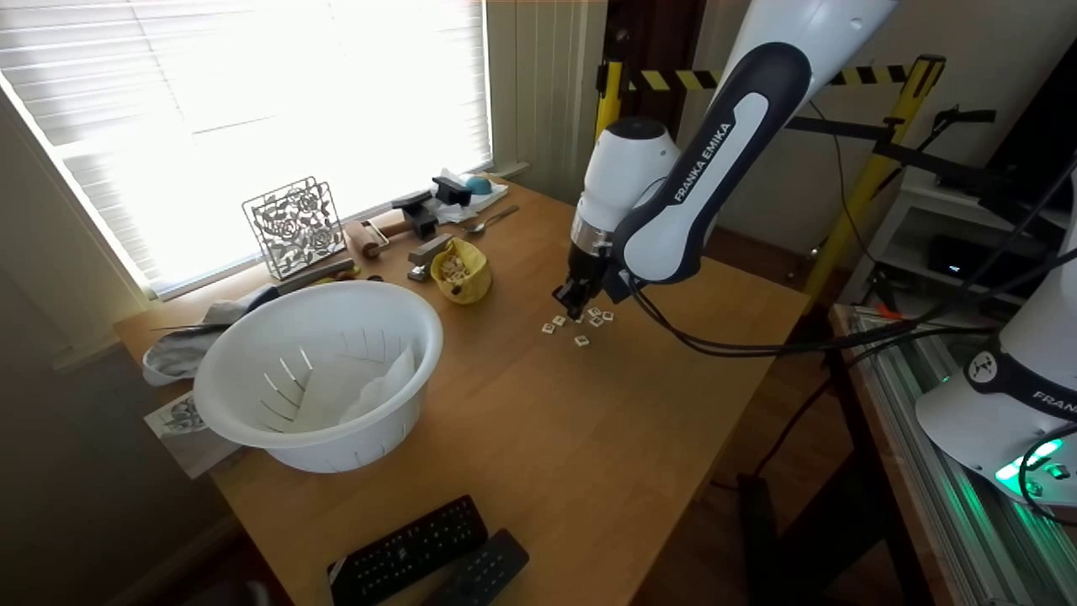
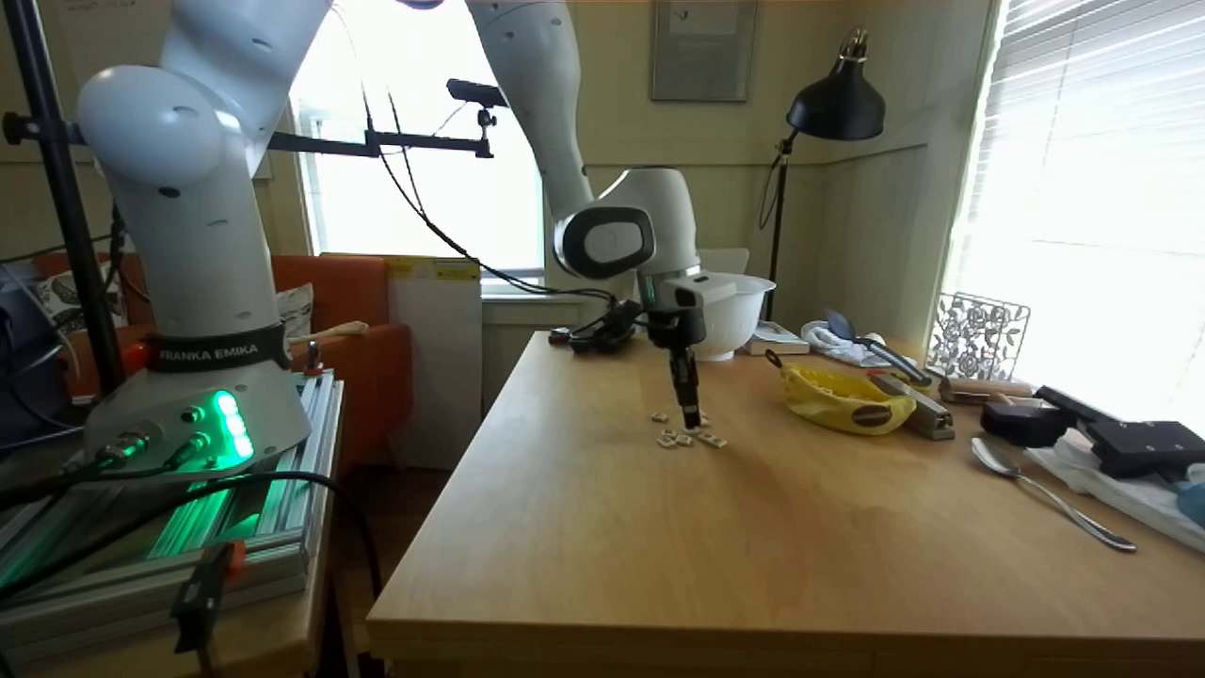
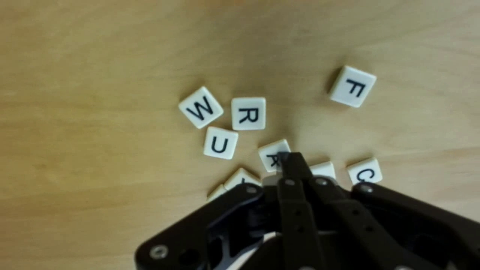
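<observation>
Fingers (image 3: 294,165) pressed together with nothing seen between them, a robot arm (image 1: 715,168) points down at white letter tiles (image 3: 248,113) on a desk (image 2: 753,537), between its base (image 1: 959,412) and a yellow pouch (image 2: 824,400). Tiles in clear view lie letter up, presumably so they can be read; the fingers mask parts of several, and whether they touch one cannot be told. The pouch, holding pale pieces (image 1: 454,268), sits mouth up, likely so none spill. A stapler (image 2: 927,414) lies just beside the pouch, on the side away from the base; a white bowl (image 1: 370,442) stands near it. The arm arches out from its base, forearm (image 2: 541,104) slanting steeply down, wrist (image 1: 623,177) nearly upright on the base side of the pouch.
</observation>
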### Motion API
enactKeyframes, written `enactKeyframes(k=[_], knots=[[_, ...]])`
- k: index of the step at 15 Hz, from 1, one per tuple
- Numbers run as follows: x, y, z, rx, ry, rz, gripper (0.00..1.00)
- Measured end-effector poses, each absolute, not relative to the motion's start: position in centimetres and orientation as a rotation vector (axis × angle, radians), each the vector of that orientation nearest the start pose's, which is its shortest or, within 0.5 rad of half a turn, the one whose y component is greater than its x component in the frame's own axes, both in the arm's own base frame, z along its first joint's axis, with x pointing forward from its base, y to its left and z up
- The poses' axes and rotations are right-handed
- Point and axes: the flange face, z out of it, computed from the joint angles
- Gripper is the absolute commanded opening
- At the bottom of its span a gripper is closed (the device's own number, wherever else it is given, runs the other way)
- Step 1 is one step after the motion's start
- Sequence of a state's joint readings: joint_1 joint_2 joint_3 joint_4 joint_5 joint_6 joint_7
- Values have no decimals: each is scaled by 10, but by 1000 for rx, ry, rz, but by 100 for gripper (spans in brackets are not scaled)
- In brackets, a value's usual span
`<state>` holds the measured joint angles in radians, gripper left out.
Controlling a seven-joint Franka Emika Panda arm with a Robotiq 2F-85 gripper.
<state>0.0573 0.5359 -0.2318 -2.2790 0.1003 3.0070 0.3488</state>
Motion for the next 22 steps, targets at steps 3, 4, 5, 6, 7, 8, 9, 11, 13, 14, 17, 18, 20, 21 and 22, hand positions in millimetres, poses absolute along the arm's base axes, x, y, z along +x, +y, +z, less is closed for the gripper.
enactKeyframes(k=[3,4,5,6,7,8,9,11,13,14,17,18,20,21,22], knots=[[535,-102,146,-3032,1007,-323,0],[535,-101,146,-3021,1040,-317,0],[535,-100,146,-3010,1071,-315,0],[535,-100,146,-2999,1101,-313,0],[535,-99,146,-2988,1129,-311,0],[535,-98,146,-2978,1157,-307,0],[535,-98,146,-2968,1184,-302,0],[535,-96,146,-2945,1235,-294,0],[535,-95,146,-2923,1280,-291,0],[535,-94,146,-2913,1299,-291,0],[536,-93,146,-2886,1350,-291,0],[536,-93,146,-2877,1366,-291,0],[536,-92,146,-2859,1399,-291,0],[536,-92,146,-2850,1414,-291,0],[536,-91,146,-2841,1429,-291,0]])
